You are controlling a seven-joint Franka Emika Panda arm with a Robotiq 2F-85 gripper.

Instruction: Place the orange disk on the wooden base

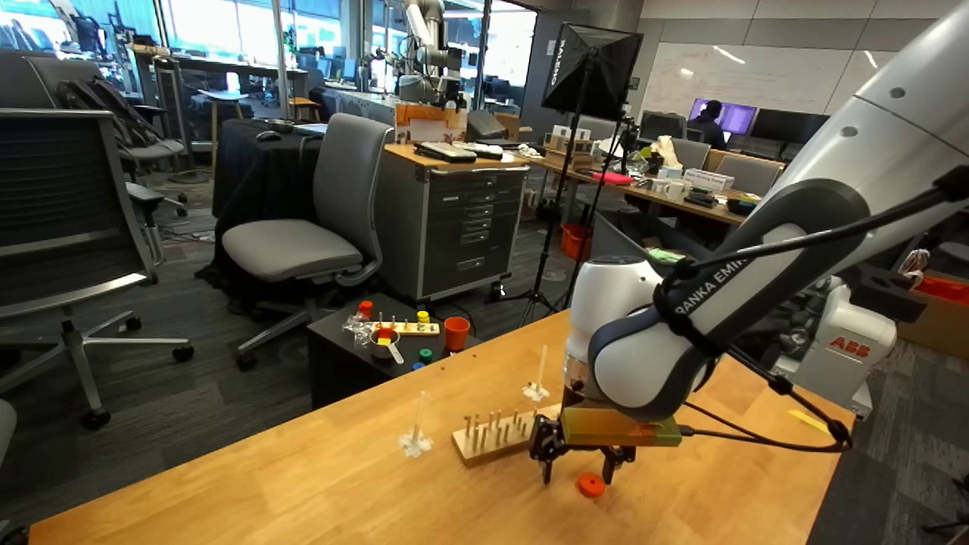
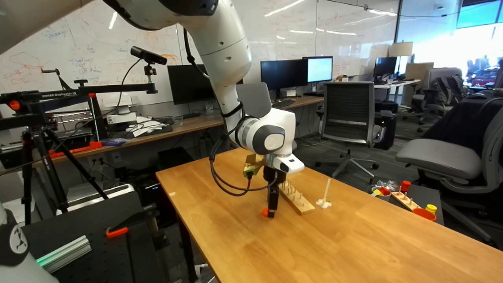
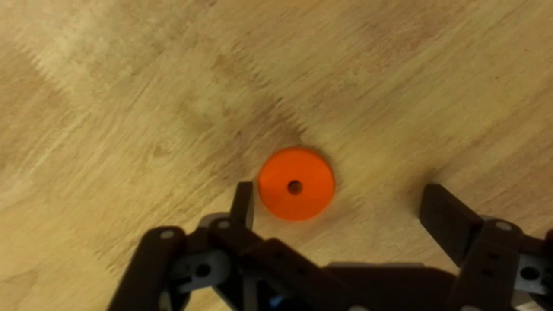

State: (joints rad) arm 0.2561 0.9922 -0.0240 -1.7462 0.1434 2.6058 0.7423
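Observation:
The orange disk lies flat on the table, with a small hole in its middle. It also shows in the wrist view and is partly hidden by a finger in an exterior view. My gripper is open and points down, its fingertips low at the table on either side of the disk. In the wrist view, the disk sits between the fingers, close beside the left finger and well apart from the right one. The wooden base, a pale slab with several upright pegs, lies beside the gripper; it also shows in an exterior view.
Two thin upright sticks are taped to the table: a nearer stick and a farther stick. A low black stand with toy pieces and an orange cup is beyond the table edge. A cable hangs near the wrist.

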